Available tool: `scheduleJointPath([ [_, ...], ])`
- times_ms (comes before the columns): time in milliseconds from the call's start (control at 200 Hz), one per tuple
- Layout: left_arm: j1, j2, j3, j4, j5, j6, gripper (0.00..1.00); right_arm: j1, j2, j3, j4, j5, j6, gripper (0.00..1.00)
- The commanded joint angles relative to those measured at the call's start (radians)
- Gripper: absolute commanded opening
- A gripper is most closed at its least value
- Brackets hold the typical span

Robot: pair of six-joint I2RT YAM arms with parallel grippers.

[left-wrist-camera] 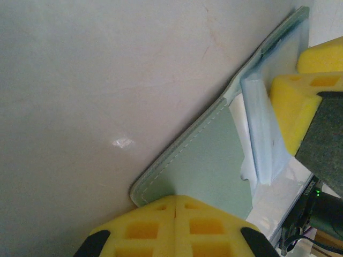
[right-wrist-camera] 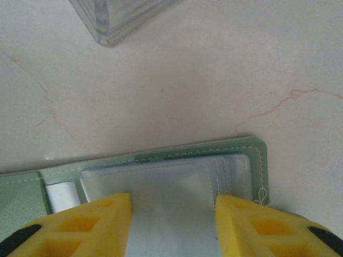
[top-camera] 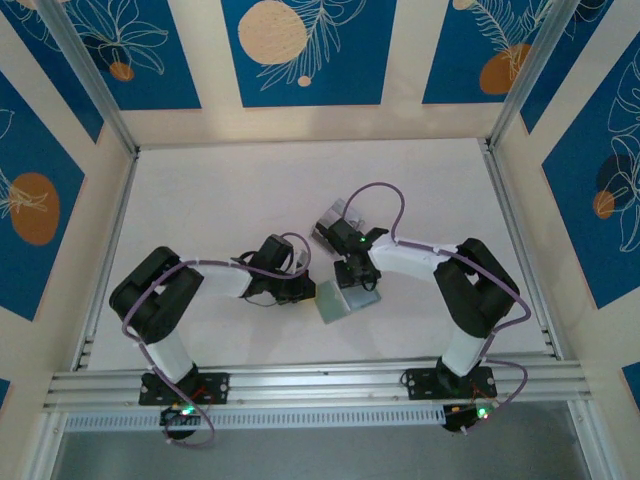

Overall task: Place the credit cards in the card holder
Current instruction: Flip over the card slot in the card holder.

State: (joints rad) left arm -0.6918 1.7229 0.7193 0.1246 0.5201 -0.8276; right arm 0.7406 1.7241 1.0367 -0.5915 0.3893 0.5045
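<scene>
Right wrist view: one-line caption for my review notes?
Right gripper, fingers apart, over the open card holder and its clear sleeves; clear box corner beyond.

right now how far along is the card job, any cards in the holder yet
Done: the card holder lies open, with the left tool shut at its edge. In hand: no card; what looks like a pale card lies with its end at the clear sleeves. Left: pushing it in; I cannot tell how many cards remain.
</scene>
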Motion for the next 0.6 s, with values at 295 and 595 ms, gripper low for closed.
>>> scheduleJointPath([
  [295,-0.004,0.038,-0.050,-0.105,-0.011,0.006,0.02,0.013,0.051,0.020,-0.030,0.009,-0.003,0.46],
  [595,-0.005,0.047,-0.054,-0.100,-0.011,0.008,0.01,0.003,0.058,-0.019,-0.021,-0.036,0.022,0.36],
])
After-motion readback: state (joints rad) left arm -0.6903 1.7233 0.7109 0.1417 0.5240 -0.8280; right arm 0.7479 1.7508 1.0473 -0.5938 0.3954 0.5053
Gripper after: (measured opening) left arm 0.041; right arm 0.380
